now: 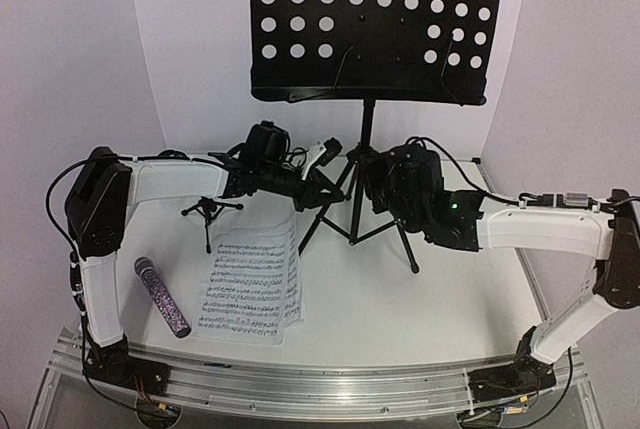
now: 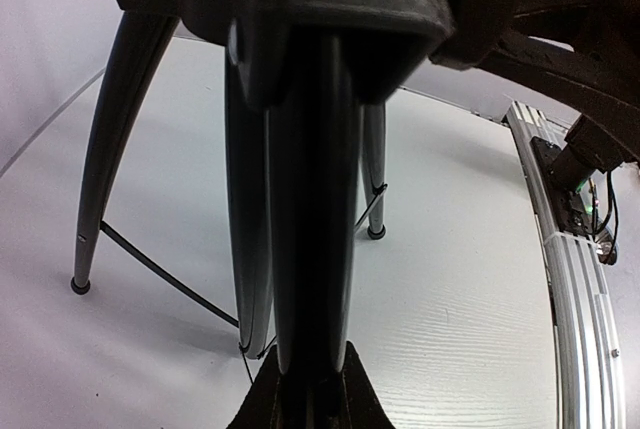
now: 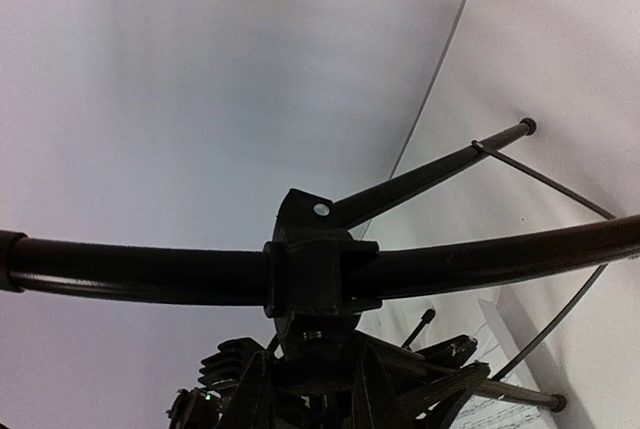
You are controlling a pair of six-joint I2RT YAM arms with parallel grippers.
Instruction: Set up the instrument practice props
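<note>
The black music stand (image 1: 375,19) is upright at the back centre, its perforated tray high above the spread tripod legs. My left gripper (image 1: 322,185) is shut on one stand leg (image 2: 310,199), which runs up between its jaws (image 2: 310,389). From the other side, my right gripper (image 1: 388,187) is shut on the stand's leg hub (image 3: 315,274), its jaws (image 3: 315,354) just below the pole (image 3: 130,269). The white sheet music (image 1: 250,284) lies flat in front. The purple glitter microphone (image 1: 162,296) lies at the left. The small black mic stand (image 1: 210,211) is upright behind it.
Flat white walls close off the back and sides. A metal rail (image 1: 300,381) with both arm bases runs along the near edge. The stand's feet (image 2: 78,285) and thin brace wires (image 2: 160,269) spread over the white table (image 1: 420,319).
</note>
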